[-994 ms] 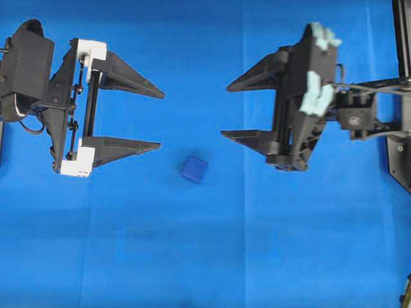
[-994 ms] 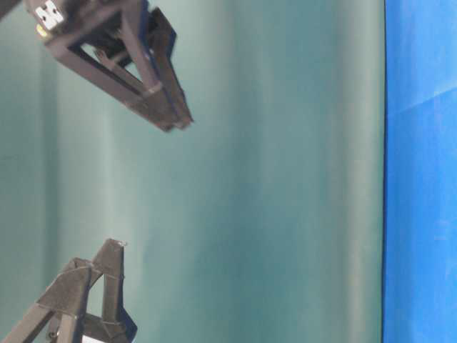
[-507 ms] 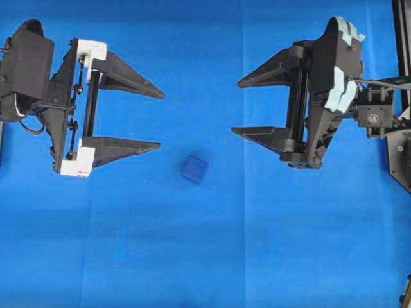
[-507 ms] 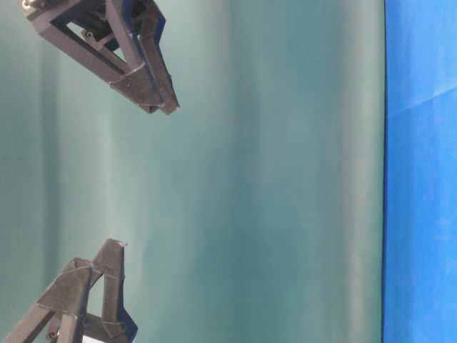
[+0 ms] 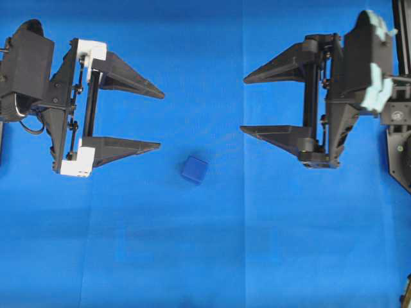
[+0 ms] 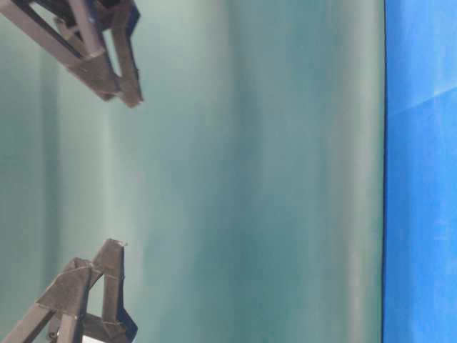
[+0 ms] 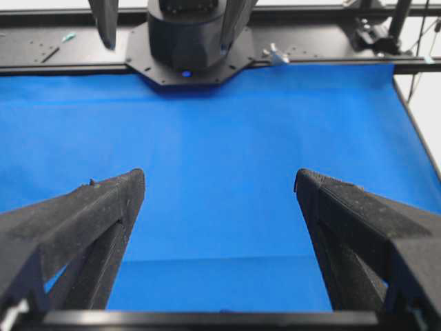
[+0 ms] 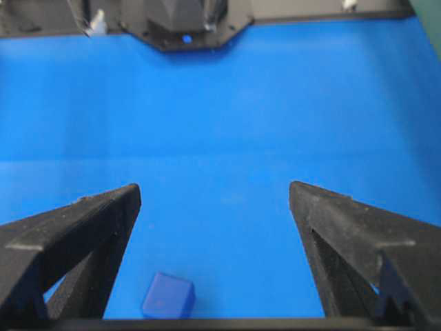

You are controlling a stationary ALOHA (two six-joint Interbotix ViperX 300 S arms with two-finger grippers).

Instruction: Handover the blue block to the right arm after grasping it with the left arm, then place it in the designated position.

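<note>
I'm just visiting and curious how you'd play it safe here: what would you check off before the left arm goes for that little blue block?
1. Blue block lies free on the blue cloth: ok.
2. Left gripper open and empty: ok.
3. Right gripper open and empty: ok.
4. Block between the left gripper's fingers: not ok; it lies beyond and to one side of the tips.
5. Block in the left wrist view: not ok; only the right wrist view shows it.
6. Designated position marked: cannot tell.
</note>
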